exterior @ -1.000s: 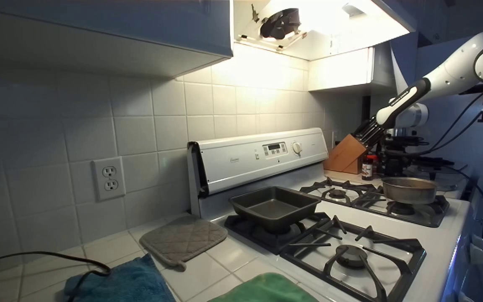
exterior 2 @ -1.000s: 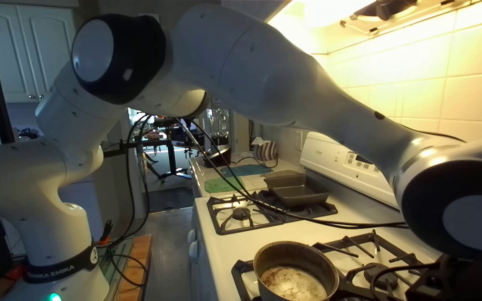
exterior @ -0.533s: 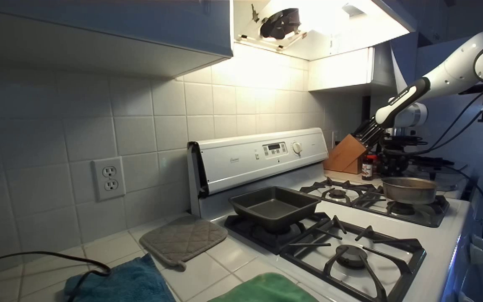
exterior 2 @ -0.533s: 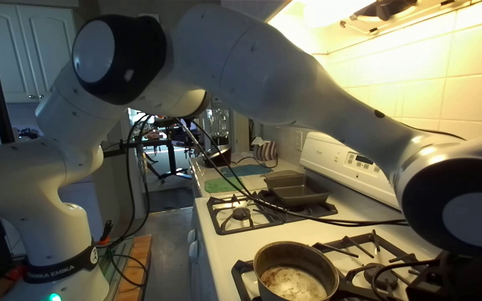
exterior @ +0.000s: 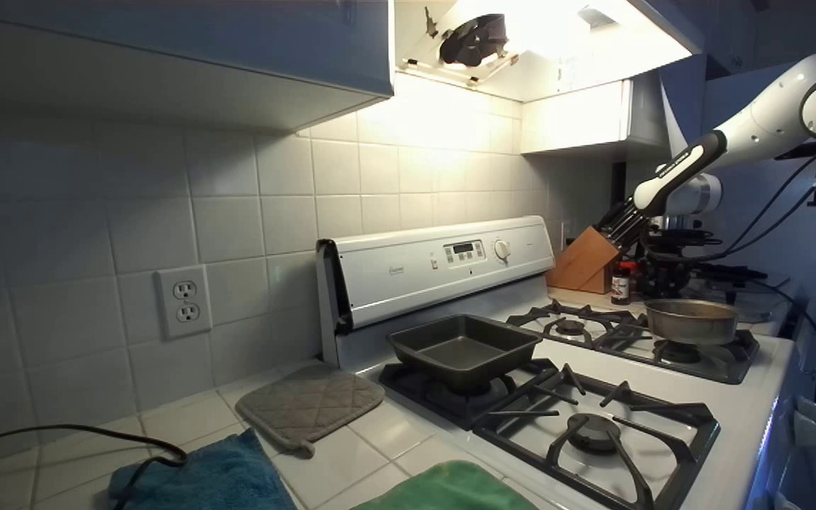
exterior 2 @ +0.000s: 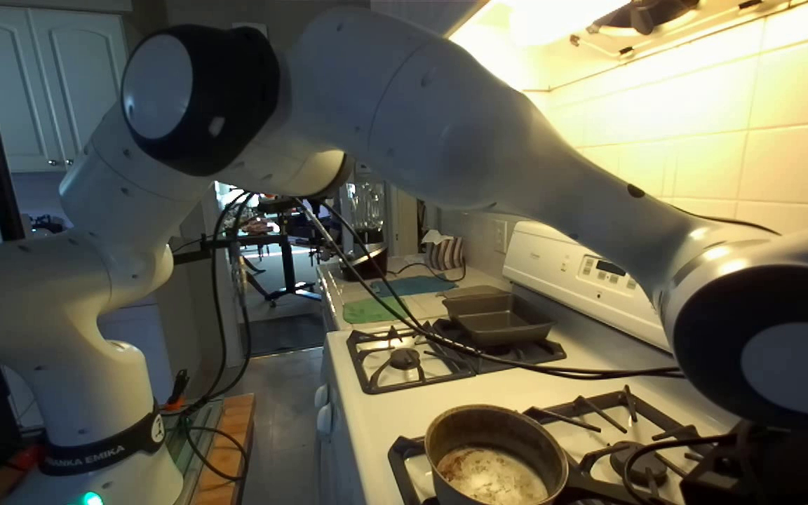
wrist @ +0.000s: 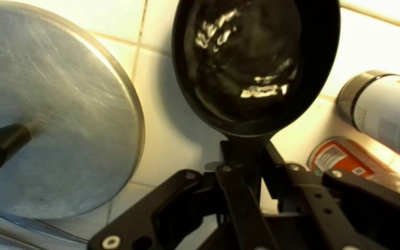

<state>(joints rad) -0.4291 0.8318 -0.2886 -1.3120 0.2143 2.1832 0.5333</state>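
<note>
In the wrist view, a strip of pale, square-tiled counter (wrist: 172,163) is leaving you passage between the glossy black, wide-bowled utensil (wrist: 248,62) and, on the left, the round grey metal lid (wrist: 71,114), whose black knob (wrist: 3,147) is sticking up. On the right, a white-labelled cylindrical bottle (wrist: 387,114) and a red-labelled cylindrical container (wrist: 356,166) are narrowing your room.

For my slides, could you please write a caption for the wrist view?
Tool gripping a black ladle near a metal lid.
</note>
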